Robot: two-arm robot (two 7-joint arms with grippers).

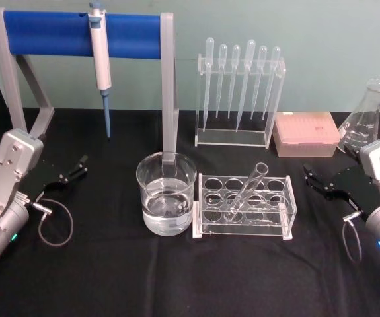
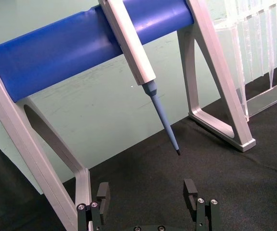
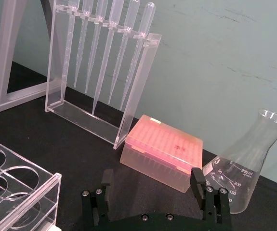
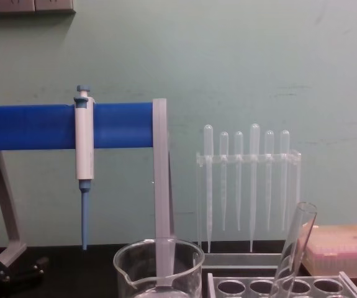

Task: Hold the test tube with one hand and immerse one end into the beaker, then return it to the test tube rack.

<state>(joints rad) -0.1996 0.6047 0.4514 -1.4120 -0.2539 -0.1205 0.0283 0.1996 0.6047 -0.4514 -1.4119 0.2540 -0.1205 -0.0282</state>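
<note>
The test tube leans in a clear rack at the table's middle; its rim tilts up to the right, also in the chest view. Just left of the rack stands the beaker, about a third full of clear liquid, its rim low in the chest view. My left gripper rests open at the left side, well away from the beaker; its fingers are spread with nothing between them. My right gripper sits open at the right of the rack, its fingers apart and empty.
A blue-barred stand with a hanging pipettor rises behind the beaker. Behind the rack are a clear holder of several plastic pipettes, a pink tip box and a conical flask. Black cloth covers the table.
</note>
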